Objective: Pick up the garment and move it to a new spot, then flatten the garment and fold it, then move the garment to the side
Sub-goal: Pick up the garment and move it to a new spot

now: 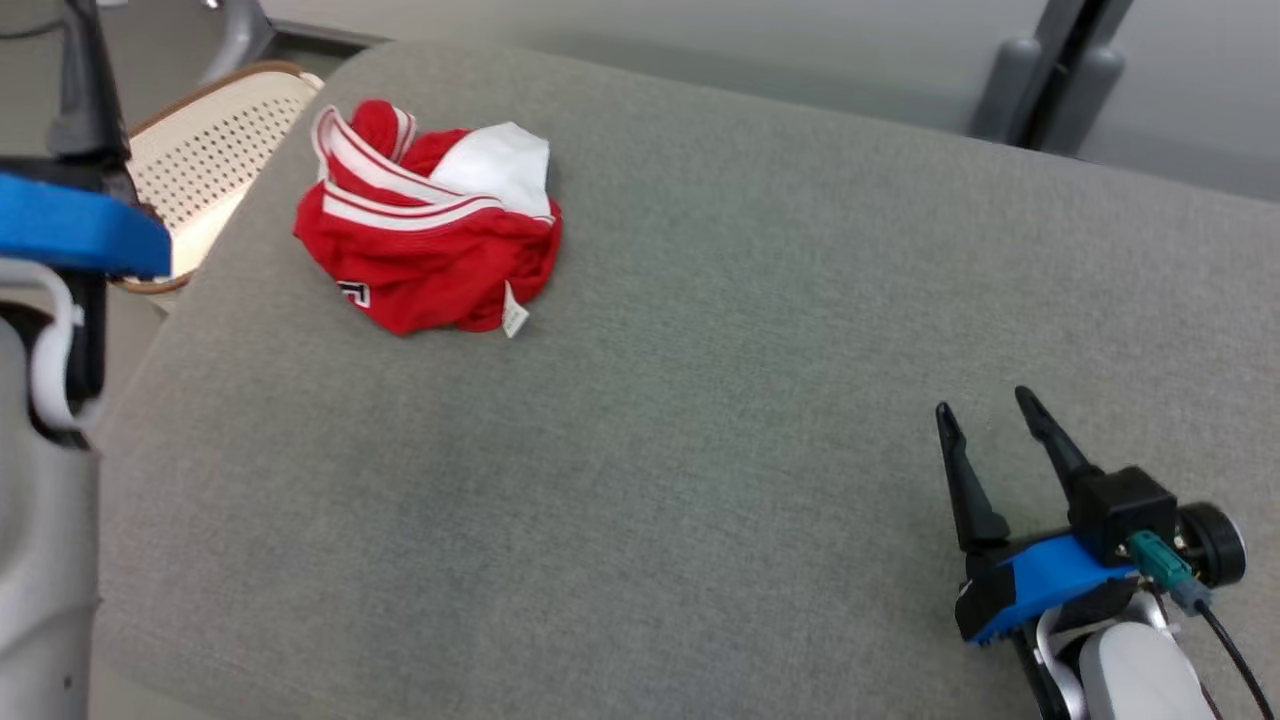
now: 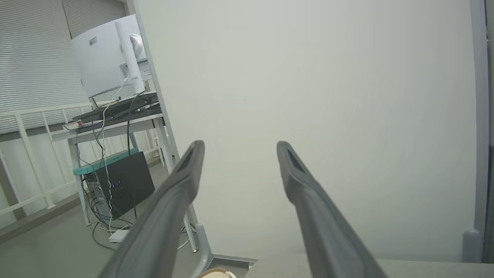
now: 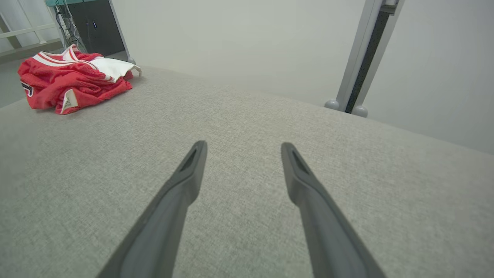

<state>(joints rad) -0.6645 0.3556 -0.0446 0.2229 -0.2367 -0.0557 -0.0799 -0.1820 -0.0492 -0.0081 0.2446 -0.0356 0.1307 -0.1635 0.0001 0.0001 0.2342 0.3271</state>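
Observation:
The garment (image 1: 425,225) is a red jersey with white stripes and a white panel, crumpled in a heap at the far left of the grey cushioned surface (image 1: 700,400). The right wrist view has the garment (image 3: 73,83) at its upper left. My right gripper (image 1: 985,408) hovers low over the near right part of the surface, open and empty, far from the garment. In its own view the right gripper (image 3: 241,148) points across bare fabric. My left gripper (image 2: 237,148) is open and empty, raised and pointing at a pale wall. Its blue mount (image 1: 70,225) sits at the head view's left edge.
A perforated cream chair seat (image 1: 205,150) stands just beyond the surface's left edge, near the garment. A grey post (image 1: 1050,80) rises behind the far right edge. A desk with a monitor (image 2: 104,58) and a black computer case stands off to the left.

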